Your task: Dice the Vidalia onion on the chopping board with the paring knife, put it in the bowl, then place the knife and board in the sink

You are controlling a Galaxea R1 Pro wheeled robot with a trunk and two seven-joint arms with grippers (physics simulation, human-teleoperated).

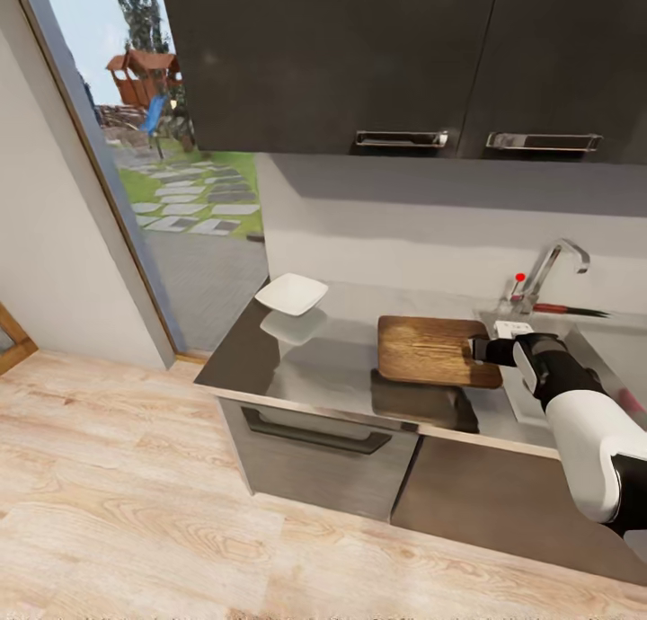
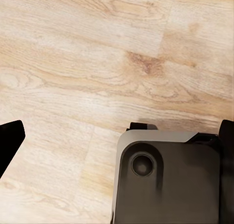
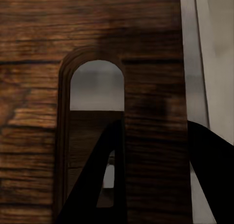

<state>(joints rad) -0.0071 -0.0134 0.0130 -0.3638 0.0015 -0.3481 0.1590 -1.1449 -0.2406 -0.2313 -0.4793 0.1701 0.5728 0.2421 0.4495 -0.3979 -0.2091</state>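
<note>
My right gripper (image 1: 478,349) is at the board's (image 1: 429,349) 3 o'clock end, the end with the slot hole. In my right wrist view the board (image 3: 92,34) is close up, and one dark finger (image 3: 100,180) passes through the slot while the other (image 3: 209,160) lies outside the board's edge, so the strip of wood between slot and edge sits between them. The fingers are set narrow around that strip; whether they press on it I cannot tell.

The board appears lifted off the countertop (image 1: 332,368): a dark reflection or shadow of it lies below, toward 6 o'clock. The white bowl (image 1: 291,294) is at about 10 o'clock from the board, well apart from it, near the counter's far left corner, with its own pale reflection beneath.

The sink (image 1: 620,350) lies at 3 o'clock from the board, partly hidden by my right arm. Its faucet (image 1: 550,270) stands at the back, at about 1 o'clock from the board, with a red tip on the lever. The knife (image 1: 566,310) lies at the sink's back rim just beside the faucet base, handle toward the faucet and dark blade pointing to 3 o'clock.

My left wrist view looks down on the wooden floor (image 2: 87,63) and a corner of my grey base (image 2: 165,180). Dark finger (image 2: 9,136) edges show at both sides of that picture, far apart, so the left gripper (image 2: 117,141) is spread wide and holds nothing.
</note>
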